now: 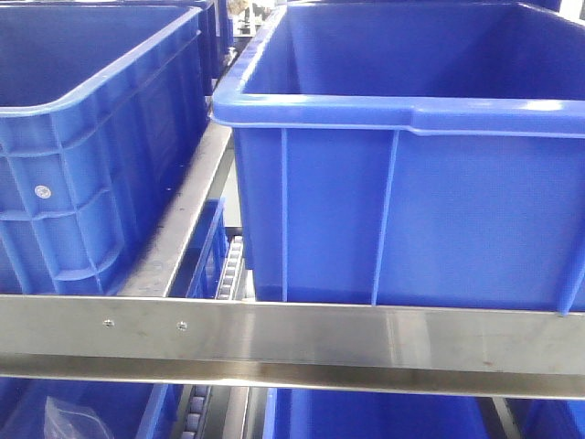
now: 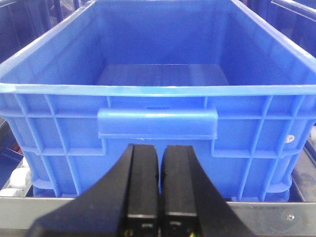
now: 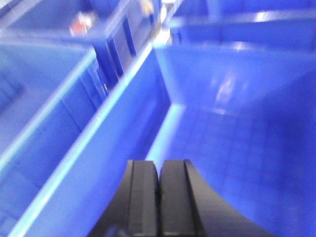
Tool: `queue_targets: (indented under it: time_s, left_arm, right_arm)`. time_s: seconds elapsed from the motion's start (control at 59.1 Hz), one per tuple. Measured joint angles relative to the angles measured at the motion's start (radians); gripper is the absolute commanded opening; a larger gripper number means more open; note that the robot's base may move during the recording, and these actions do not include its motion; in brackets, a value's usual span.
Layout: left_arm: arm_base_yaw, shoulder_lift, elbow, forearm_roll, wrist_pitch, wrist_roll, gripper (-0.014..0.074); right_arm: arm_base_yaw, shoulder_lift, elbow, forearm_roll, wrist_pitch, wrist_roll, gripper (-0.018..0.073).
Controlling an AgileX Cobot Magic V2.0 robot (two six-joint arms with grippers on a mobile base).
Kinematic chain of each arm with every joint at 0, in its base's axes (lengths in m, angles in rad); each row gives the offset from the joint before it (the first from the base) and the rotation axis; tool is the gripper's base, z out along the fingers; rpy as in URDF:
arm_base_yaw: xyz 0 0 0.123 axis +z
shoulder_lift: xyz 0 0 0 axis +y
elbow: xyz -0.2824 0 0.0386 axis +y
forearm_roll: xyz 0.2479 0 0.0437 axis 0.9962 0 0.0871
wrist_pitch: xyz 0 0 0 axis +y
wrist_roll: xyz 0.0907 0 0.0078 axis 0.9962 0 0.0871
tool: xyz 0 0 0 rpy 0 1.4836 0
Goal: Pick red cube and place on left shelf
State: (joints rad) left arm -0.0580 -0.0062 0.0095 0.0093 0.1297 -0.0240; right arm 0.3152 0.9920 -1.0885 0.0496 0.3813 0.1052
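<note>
The stainless-steel shelf shows in the front view by its flat front rail [image 1: 292, 337], with roller tracks [image 1: 228, 270] between the levels. Two large blue crates stand on it, one at the left [image 1: 91, 165] and one at the right [image 1: 411, 183]. The red cube is out of view. My left gripper [image 2: 159, 150] is shut and empty, just in front of a blue crate's handle [image 2: 158, 123]. My right gripper [image 3: 159, 168] is shut and empty, above the inside of a blue crate [image 3: 237, 143]; that view is blurred.
More blue crates stand on the lower level [image 1: 384, 416] and behind [image 3: 74, 29]. A clear plastic bag [image 1: 73, 421] lies in the lower left crate. A steel divider rail [image 1: 183, 210] runs between the two upper crates.
</note>
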Motion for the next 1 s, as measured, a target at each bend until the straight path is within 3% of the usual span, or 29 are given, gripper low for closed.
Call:
queue_targets:
  time_s: [0.288,0.998]
  left_arm:
    - [0.000,0.000,0.000,0.000,0.000,0.000,0.0102]
    - [0.000,0.000,0.000,0.000,0.000,0.000,0.0102]
  right_arm:
    - [0.000,-0.135,0.024,0.002,0.019,0.000,0.0054]
    - [-0.024,-0.176,0.078,-0.038,0.042,0.000,0.0054]
